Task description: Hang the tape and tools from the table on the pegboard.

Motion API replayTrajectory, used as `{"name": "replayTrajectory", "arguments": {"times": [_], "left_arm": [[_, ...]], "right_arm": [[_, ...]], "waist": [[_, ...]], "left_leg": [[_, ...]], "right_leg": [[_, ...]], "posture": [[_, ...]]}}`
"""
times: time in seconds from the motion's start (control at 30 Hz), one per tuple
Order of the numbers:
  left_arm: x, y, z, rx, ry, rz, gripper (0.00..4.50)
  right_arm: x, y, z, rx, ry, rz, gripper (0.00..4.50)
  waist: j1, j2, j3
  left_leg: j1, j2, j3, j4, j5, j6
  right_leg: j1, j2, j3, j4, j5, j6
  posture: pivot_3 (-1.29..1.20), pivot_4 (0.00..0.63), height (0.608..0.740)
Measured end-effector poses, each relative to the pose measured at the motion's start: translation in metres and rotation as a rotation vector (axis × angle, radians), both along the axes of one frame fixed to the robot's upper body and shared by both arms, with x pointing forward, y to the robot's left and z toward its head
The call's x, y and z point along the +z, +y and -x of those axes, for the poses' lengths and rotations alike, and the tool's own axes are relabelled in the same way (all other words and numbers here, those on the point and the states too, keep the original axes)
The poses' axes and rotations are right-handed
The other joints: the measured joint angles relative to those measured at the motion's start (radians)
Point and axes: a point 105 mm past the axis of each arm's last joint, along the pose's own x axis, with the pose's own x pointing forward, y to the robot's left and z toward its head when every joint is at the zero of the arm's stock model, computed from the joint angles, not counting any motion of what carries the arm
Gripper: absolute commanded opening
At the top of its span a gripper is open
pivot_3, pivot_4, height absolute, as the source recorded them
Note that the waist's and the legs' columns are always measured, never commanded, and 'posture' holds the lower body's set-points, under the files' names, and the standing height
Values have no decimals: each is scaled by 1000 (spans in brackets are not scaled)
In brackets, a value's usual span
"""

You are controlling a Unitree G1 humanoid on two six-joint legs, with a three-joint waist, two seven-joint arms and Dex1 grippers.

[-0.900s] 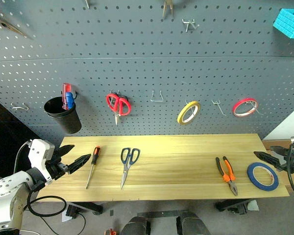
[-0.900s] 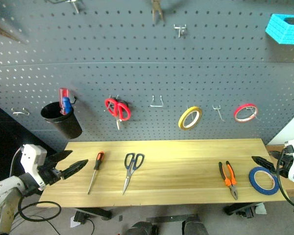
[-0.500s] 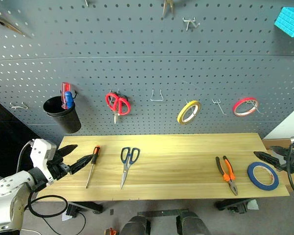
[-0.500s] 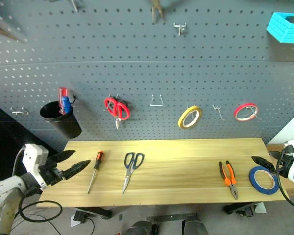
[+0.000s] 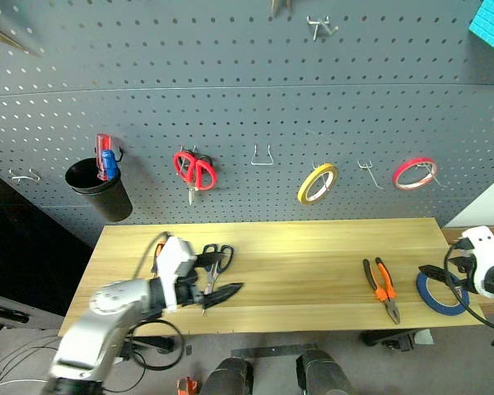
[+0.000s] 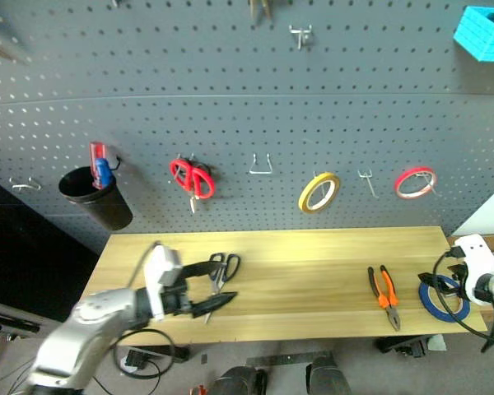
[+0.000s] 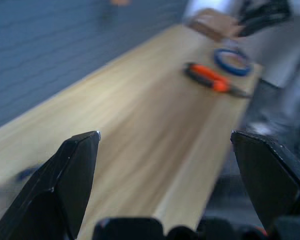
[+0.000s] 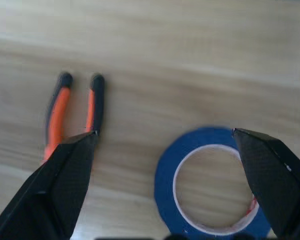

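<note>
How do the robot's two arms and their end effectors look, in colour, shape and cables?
Each arm ends in a white, rounded wrist block. The left end effector has two black, tapering, pointed fingers; its forearm is silver-grey, with a black cable looping below. The right end effector also has black pointed fingers, and black cables curl around its white block.

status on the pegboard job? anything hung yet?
Nothing hung yet. The blue tape, pliers and blue-looped scissors all lie on the table. In hand: the open right pincer hovers over the tape; the open left pincer straddles bare table, the scissors off to one side. Left: every hang on the pegboard.
</note>
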Motion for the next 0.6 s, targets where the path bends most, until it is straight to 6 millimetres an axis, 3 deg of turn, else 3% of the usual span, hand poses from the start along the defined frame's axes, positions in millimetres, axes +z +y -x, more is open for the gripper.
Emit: {"name": "replayTrajectory", "arguments": {"times": [0.27,0.6], "left_arm": [[-19,-36,18,-120,21,-53,4472],[-18,-42,31,-111,35,-41,4472]], "right_arm": [[-17,0,-18,-174,119,-35,4500],[-37,-10,-9,-378,238,-74,4500]], "waist": [[-5,-5,34],[-6,-8,65]], "left_leg": [[-4,4,1,-1,0,0],[-14,5,5,2,0,0]], "right_leg": [[-5,4,1,-1,1,-2],[-17,4,2,5,1,-2]], "posture": [[-77,283,740],[-63,313,740]]}}
